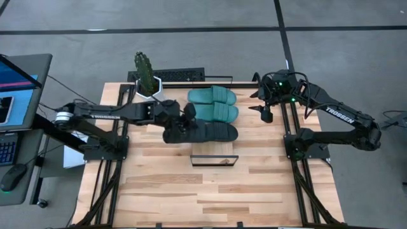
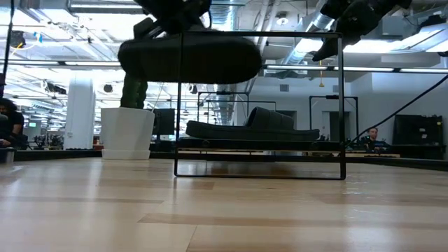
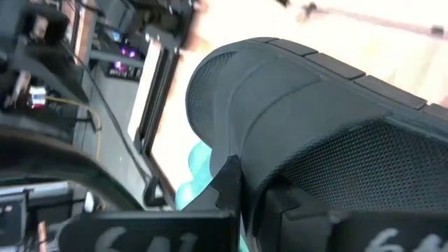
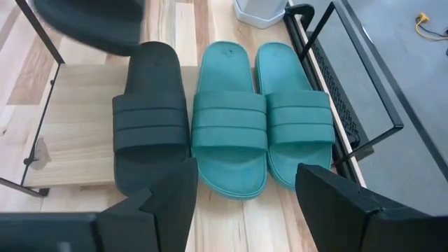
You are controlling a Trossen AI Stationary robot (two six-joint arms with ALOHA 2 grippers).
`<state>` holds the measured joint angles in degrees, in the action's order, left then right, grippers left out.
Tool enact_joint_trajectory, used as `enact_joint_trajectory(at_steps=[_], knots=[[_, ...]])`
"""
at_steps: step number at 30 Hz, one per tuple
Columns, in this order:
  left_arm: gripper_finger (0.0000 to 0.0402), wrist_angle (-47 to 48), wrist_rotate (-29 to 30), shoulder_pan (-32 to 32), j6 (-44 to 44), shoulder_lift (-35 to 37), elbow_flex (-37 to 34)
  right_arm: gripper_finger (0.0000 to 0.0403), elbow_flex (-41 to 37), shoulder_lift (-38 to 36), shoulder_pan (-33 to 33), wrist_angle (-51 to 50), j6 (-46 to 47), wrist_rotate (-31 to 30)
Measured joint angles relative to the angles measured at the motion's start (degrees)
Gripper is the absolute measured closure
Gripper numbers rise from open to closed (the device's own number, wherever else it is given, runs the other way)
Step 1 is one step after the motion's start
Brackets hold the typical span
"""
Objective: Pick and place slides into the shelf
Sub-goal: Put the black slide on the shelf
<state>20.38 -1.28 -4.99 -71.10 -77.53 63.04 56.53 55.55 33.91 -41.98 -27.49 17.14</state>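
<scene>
- So we've got the left claw (image 1: 184, 122) clamped on a black slide (image 2: 189, 59), holding it up in the air; in the low view it hangs well clear of the tabletop (image 1: 165, 191).
- From the left wrist cam the held slide (image 3: 308, 126) fills nearly everything just past the fingers (image 3: 227, 185), which are pinched on its edge.
- Right below and beside that claw sits the shelf (image 1: 215, 159), with three slides already on it in a row: another black one (image 4: 150, 119) closest to the left claw, then a teal one (image 4: 227, 119), then a second teal one (image 4: 297, 115) farthest out.
- They lie flat and side by side, neighbours touching or just about.
- The right claw (image 1: 266, 113) hovers just off the far end of the row, fingers (image 4: 175, 196) spread wide, nothing in them. All three shelved slides sit straight ahead of it in the right wrist view.
- There's also a potted plant (image 1: 147, 77) just behind the left claw, at the table's back edge.
</scene>
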Motion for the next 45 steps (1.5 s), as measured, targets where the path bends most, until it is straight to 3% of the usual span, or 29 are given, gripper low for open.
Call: enact_joint_trajectory(at_steps=[22,28,45], knots=[[0.0401,0.34,0.48,4.47,0.44,-20.05,19.45,0.0177,0.0,0.0,0.0,-1.09,0.44,-0.02],[0.0401,-1.87,4.49,6.66,1.0,-22.98,20.63,0.0177,0.0,0.0,-0.02,-1.1,0.46,-0.04],[0.0401,-3.51,7.99,8.68,9.63,-24.53,20.33,0.0177,0.0,-0.02,0.0,-1.33,0.5,-0.06]])
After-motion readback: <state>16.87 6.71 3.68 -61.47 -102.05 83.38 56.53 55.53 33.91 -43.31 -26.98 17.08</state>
